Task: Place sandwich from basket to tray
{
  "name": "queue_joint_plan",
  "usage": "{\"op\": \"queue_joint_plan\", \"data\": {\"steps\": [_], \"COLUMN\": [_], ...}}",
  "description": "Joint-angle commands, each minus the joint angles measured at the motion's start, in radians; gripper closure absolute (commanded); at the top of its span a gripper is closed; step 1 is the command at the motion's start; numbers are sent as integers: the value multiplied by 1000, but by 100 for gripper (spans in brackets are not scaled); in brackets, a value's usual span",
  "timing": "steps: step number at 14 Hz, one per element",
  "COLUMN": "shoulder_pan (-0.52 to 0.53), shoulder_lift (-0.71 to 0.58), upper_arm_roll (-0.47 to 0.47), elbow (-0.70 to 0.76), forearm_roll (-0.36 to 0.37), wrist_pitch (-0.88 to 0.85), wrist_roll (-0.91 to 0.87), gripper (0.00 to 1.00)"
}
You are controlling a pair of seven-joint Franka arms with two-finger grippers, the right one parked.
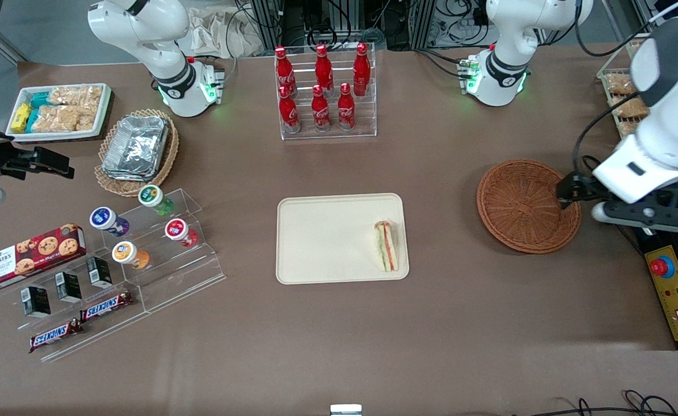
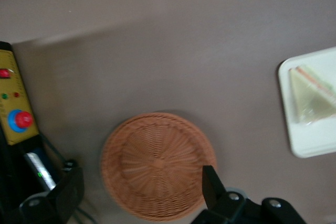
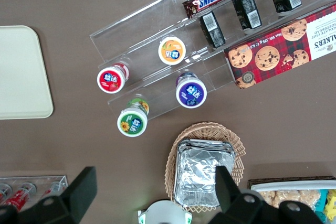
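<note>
Here the tool point(image 2: 142, 195) hangs above the basket point(image 2: 157, 163), at the rim toward the working arm's end of the counter point(image 1: 460, 323), its fingers point(image 2: 212, 187) spread wide with nothing between them; the basket holds nothing; the sandwich point(image 1: 386, 245) lies on the tray point(image 1: 321, 242), at the tray edge nearest the basket; tray and basket sit apart.
</note>
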Motion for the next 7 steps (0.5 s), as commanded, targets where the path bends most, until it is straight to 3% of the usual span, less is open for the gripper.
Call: {"op": "queue_joint_plan", "data": {"steps": [1,2,7], "shoulder_pan": [53,89,92], "shoulder_lift": [-13,0,46], "upper_arm_roll": [51,29,25], "elbow": [-22,-19,60], "forearm_roll": [-68,-107,-60], "wrist_pitch": [0,5,-9], "wrist_roll": [112,109,106], "gripper": [0,0,0]}}
